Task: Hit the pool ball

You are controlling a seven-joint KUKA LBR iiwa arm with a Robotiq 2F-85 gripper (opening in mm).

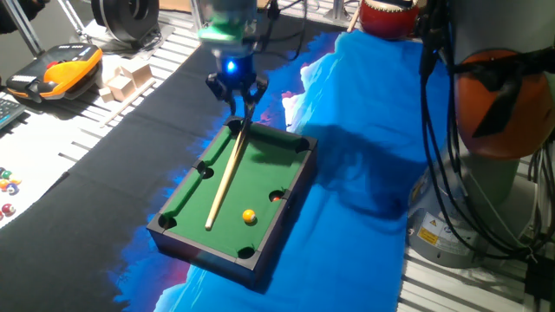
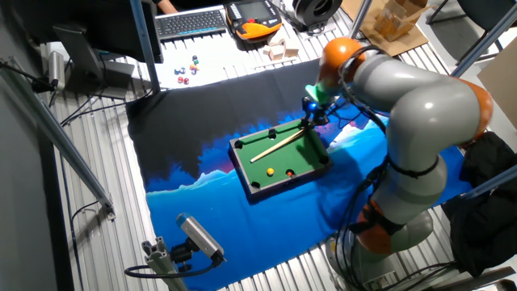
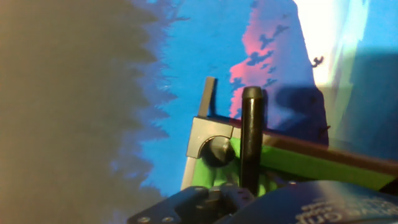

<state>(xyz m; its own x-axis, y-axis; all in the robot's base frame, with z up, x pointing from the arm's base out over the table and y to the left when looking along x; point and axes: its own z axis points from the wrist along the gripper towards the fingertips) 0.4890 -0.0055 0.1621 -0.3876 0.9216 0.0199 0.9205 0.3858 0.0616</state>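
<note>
The mini pool table (image 1: 184, 195) has green felt and black rails; it also shows in the other fixed view (image 2: 242, 162). The tiny yellow pool ball (image 1: 249, 217) lies on the felt near the near end, also seen in the other fixed view (image 2: 270, 171). A reddish ball (image 1: 277, 197) sits at a side pocket. A wooden cue stick (image 1: 224, 178) lies slanted along the felt, its tip left of the pool ball and apart from it. My gripper (image 1: 240, 106) is over the table's far end, shut on the cue's upper end. In the hand view the cue's black end shows beside a corner pocket (image 3: 214, 150).
A blue cloth (image 1: 364, 173) lies under and right of the pool table; its left part is black. Small multicoloured balls (image 1: 7, 186) lie at the left edge. Wooden blocks (image 1: 126, 78) and an orange-black device (image 1: 56, 74) lie at the back left. The robot's base (image 1: 503, 104) is at the right.
</note>
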